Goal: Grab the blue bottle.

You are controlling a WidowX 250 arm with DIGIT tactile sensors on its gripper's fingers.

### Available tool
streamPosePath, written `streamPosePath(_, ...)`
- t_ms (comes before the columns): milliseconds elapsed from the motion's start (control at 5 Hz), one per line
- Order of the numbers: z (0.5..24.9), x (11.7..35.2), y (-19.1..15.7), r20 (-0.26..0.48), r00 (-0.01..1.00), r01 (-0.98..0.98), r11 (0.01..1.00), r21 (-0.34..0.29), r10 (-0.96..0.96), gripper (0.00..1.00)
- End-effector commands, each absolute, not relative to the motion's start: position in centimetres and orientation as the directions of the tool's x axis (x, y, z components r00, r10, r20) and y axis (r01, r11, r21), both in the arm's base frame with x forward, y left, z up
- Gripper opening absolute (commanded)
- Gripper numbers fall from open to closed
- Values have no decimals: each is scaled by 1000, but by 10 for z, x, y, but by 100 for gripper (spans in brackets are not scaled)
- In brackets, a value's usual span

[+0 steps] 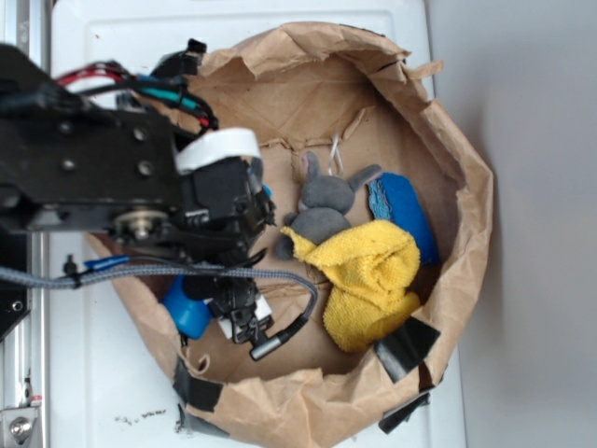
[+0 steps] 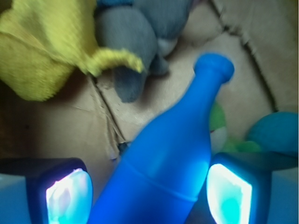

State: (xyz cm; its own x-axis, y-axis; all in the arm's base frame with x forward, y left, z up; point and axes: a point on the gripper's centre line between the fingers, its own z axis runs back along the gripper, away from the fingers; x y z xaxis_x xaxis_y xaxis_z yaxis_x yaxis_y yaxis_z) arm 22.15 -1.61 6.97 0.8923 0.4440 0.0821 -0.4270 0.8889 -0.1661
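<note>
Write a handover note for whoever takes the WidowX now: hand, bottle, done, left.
Hand: open, down inside the paper bag, pads either side of the blue bottle.
Bottle: lies between the pads, neck pointing away toward the grey plush; the right-side pad looks near or touching, the other is apart from it.
Yellow cloth lies over the plush, apart from the bottle.
Done: approach and straddle.
Left: close, confirm grip, lift.

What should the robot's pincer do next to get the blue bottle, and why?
Probably squeeze shut. In the wrist view the blue bottle lies between the pincer fingers, one pad on each side with small gaps showing, so it looks open. Closing gently should grip the bottle's wide body before lifting.
</note>
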Motion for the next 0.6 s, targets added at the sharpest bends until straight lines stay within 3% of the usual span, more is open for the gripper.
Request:
streamPosePath(0, 42, 220, -26, 83, 914, -382, 912, -148, 396, 100)
streamPosePath(200, 38, 219, -28, 78, 918, -375, 915, -147, 389, 0)
streamPosePath(400, 41, 219, -28, 81, 920, -369, 917, -154, 384, 0)
